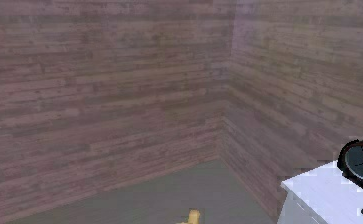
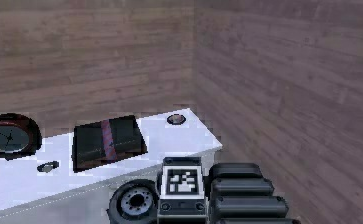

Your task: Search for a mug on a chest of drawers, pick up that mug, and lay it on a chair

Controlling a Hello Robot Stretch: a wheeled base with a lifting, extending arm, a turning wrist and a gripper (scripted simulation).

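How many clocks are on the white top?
1. The clock is at the arm side view's left edge, probably the same one at the forward view's right edge.

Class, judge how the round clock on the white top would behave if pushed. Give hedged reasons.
The round clock looks upright on the white top, so a high push would probably tip it. Its circular rim suggests it might roll once tipped. Its dark casing looks rigid, so it is likely stiff.
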